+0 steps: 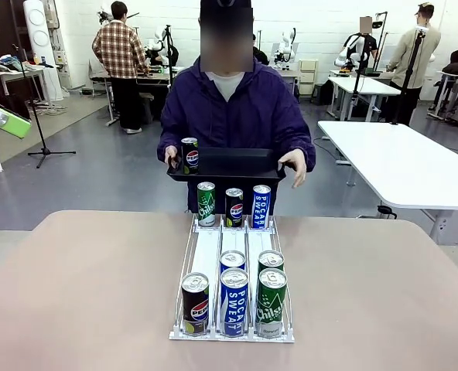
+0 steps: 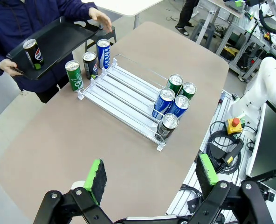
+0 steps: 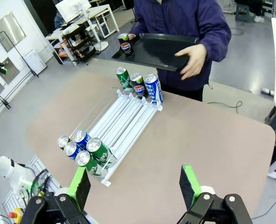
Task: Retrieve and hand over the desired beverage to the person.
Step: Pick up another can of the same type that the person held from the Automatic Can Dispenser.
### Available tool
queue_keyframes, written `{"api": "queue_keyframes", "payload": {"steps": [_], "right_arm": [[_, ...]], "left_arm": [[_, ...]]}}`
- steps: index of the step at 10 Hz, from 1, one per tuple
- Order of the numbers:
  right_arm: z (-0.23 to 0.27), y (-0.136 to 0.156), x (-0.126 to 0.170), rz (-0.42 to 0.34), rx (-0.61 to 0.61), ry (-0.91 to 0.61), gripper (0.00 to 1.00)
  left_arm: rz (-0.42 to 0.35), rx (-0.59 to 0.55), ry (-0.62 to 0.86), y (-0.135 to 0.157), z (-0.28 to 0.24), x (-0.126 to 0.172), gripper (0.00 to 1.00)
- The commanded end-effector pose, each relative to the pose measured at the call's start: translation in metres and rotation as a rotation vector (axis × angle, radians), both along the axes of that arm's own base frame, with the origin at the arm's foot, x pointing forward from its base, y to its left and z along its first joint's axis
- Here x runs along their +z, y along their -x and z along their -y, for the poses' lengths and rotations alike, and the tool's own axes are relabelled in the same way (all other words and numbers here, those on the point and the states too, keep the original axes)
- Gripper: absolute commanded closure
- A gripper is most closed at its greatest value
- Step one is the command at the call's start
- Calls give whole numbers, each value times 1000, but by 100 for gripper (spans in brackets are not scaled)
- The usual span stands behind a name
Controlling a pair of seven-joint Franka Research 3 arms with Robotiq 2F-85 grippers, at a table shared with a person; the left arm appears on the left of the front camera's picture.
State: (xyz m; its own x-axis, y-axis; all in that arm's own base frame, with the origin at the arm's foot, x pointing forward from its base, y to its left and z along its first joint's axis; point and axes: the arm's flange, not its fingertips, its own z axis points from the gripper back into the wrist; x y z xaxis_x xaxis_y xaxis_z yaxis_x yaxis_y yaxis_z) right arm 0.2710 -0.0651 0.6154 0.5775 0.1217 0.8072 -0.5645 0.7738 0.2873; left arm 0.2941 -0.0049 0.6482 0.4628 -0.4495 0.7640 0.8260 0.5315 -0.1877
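The person [image 1: 237,108] stands at the far side of the table and holds a black tray [image 1: 237,166] in one hand, the other hand open beside it. A black Pepsi can [image 1: 189,155] stands upright at one end of the tray. A white wire rack [image 1: 207,255] lies in the middle of the table. Three cans stand at its far end: green [image 1: 206,204], black Pepsi [image 1: 234,206] and blue Pocari Sweat [image 1: 261,206]. Several more cans fill its near end, with a black Pepsi can [image 1: 195,303] at the front left. My left gripper [image 2: 151,175] hangs open high above the table, and my right gripper [image 3: 135,185] is open too. Both hold nothing.
Bare tabletop [image 1: 82,278] lies on both sides of the rack. A white table [image 1: 399,162] stands at the back right. Other people and workbenches are far behind the person.
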Motion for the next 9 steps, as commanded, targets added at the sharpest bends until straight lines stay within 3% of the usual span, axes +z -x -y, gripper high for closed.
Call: {"api": "queue_keyframes", "payload": {"steps": [1, 4, 5, 6, 7, 8, 9], "right_arm": [[-1, -3, 0, 5, 26, -16, 0], [-1, -3, 0, 5, 26, -16, 0], [-1, -3, 0, 5, 26, -16, 0], [-1, -3, 0, 5, 26, -16, 0], [-1, -3, 0, 5, 26, -16, 0], [-1, -3, 0, 5, 26, -16, 0], [-1, -3, 0, 5, 26, -16, 0]], "left_arm": [[-5, -5, 0, 0, 1, -1, 0], [0, 0, 0, 0, 0, 0, 0], [-32, -68, -142, 1, 31, 5, 0], [-104, -130, -284, -7, 69, 10, 0], [-251, -172, -444, -23, 118, 10, 0], [-340, -201, -510, -30, 160, 8, 0], [-352, -216, -566, -32, 200, 1, 0]]}}
